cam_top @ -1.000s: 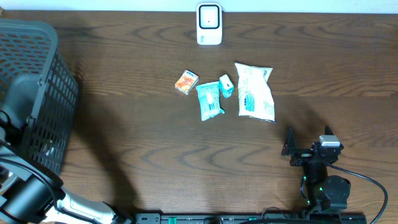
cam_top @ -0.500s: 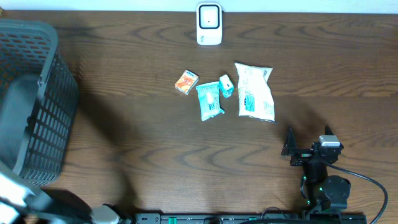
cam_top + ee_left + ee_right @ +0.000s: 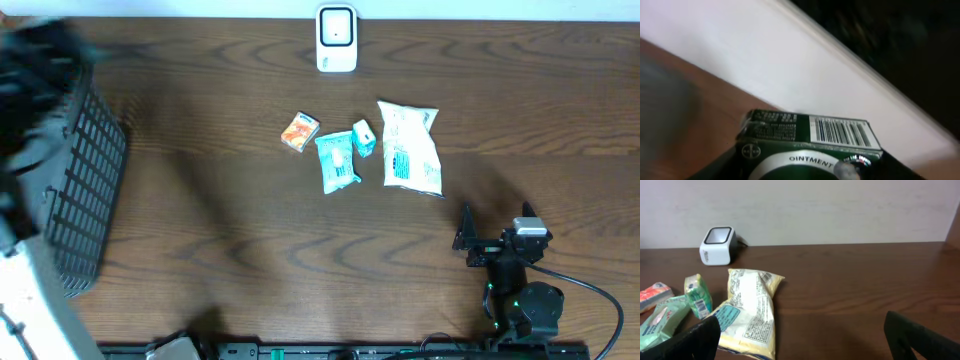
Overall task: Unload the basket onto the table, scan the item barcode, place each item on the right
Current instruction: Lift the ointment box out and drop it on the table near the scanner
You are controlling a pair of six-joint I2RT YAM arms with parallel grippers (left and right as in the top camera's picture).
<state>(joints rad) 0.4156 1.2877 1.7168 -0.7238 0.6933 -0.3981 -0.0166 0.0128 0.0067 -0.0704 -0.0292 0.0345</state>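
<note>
Between the left jaws, a dark green ointment box point(image 3: 810, 137) sat clamped, apparently lifted out of the basket. Its barcode point(image 3: 842, 132) was on the face turned up and away from the jaws, toward a pale wall.

Right jaws stood wide apart with nothing between them, low over the counter. The white scanner point(image 3: 717, 245) lay well ahead of them and to their left. A white bag point(image 3: 747, 315) and small packets point(image 3: 695, 297) lay nearer in.

Step judged: box in the grip, carry from the basket to the table in hand, scan not yet made. The next move would call for setting the box down on the table.

Left wrist view alone showed box and barcode, but no scanner. Overhead showed the scanner, the packets and a grey basket point(image 3: 85, 190) at the left edge. The left arm there was only a blur, and the box could not be made out.
</note>
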